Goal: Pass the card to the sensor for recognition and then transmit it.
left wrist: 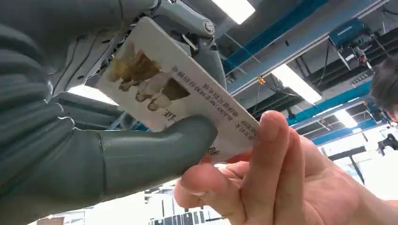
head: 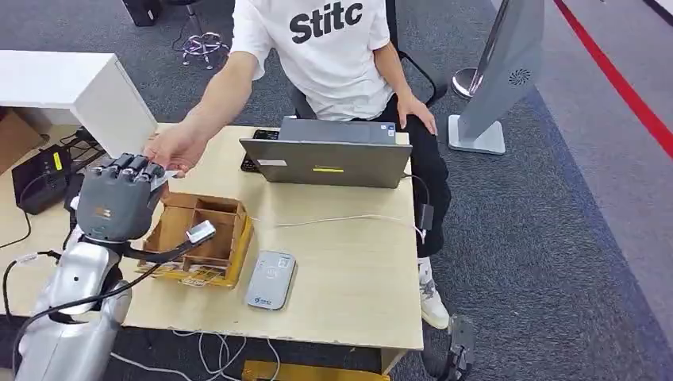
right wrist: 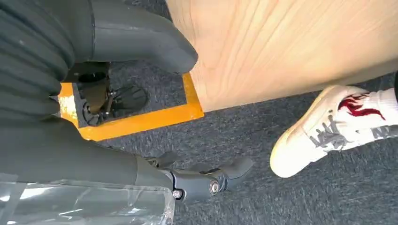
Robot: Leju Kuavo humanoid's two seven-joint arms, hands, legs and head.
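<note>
My left hand is raised over the table's left side, its back toward the head view. It pinches a white printed card between the thumb and the fingers. A person's hand grips the card's far end, so both hold it. In the head view that person's hand meets my fingertips, and a sliver of the card shows there. The grey card sensor lies flat on the table, nearer and to the right of my hand. My right hand hangs by the table's edge, fingers apart and holding nothing.
A wooden compartment box stands beside my left hand. A grey laptop sits at the table's far edge in front of the seated person. A white cable crosses the table. The person's shoe is near my right hand.
</note>
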